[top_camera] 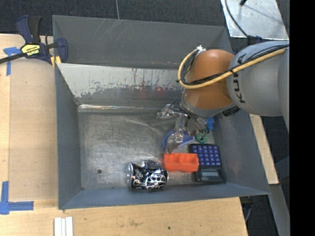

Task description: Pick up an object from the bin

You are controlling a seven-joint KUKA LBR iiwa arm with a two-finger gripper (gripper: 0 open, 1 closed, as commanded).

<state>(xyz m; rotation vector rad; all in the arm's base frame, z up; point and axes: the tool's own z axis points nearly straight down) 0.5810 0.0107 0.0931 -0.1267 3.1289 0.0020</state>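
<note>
orange-capped arm (261, 77) reaches down, claw (179, 134) seemingly just above orange block (180, 162).

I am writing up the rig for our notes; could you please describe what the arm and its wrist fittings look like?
The arm is a thick, rounded, light grey casing with black lettering near its end. A smooth, domed orange cover caps the wrist. A yellow cable runs along the arm and loops round the cover.

arm (263, 82): grey, rounded link, black lettering | wrist cover (209, 82): glossy orange dome | cable (256, 60): yellow, looped round the cover | tool (178, 134): silver metal
</note>
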